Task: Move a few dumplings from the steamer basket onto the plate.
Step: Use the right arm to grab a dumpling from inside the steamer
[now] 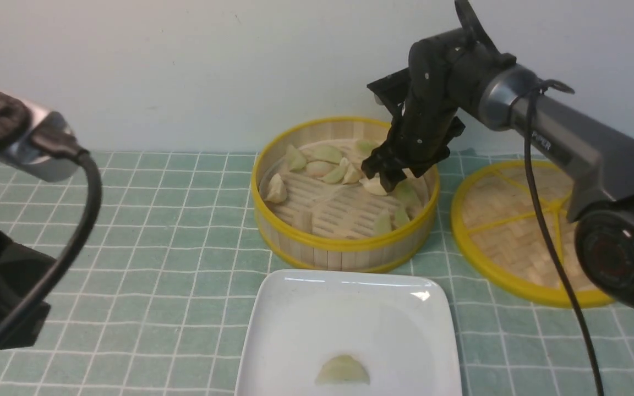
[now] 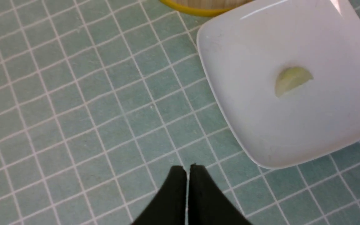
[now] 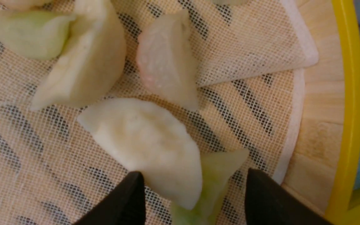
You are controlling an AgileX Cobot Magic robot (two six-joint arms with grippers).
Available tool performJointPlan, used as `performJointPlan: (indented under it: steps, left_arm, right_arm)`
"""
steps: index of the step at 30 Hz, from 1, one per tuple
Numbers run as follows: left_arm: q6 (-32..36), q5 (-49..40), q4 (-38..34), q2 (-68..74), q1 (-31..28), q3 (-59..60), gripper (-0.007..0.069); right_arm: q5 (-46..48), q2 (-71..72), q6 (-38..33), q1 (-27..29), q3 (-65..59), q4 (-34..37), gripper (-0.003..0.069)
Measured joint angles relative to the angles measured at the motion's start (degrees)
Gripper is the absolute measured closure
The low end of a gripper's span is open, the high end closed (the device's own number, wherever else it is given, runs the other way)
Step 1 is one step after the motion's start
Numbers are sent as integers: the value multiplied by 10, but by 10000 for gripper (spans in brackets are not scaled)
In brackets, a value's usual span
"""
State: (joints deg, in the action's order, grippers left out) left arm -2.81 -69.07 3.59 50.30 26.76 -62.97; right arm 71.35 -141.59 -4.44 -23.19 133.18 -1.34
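Green-tiled worktop [image 1: 174, 220], steamer basket [image 1: 344, 245] by the far edge, plate [image 1: 295, 330] at the near edge holding one dumpling [image 1: 343, 371]: right claw [image 1: 384, 177] spread low in the basket, cream dumpling [image 3: 142, 140] just ahead, long axis skewed across the gap; left claw [image 2: 187, 170] pressed together beside the plate.

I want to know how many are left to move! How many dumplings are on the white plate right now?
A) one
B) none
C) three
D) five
A: only one pale green dumpling lies on the plate.
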Motion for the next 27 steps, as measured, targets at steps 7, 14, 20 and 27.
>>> performJointPlan:
  steps: [7, 14, 20, 27]
  left_arm:
    - [-6, -14, 36, -8, 0, 0, 631]
    - [-6, -29, 37, -8, 0, 0, 631]
    - [-7, -29, 37, -8, 0, 0, 631]
    - [-8, -29, 37, -8, 0, 0, 631]
  right_arm:
    - [-5, -1, 6, 3, 3, 39, 609]
    - [-6, 9, 17, 4, 2, 58, 657]
    - [1, 72, 24, -8, -31, 64, 659]
    - [2, 162, 23, -10, -134, 57, 659]
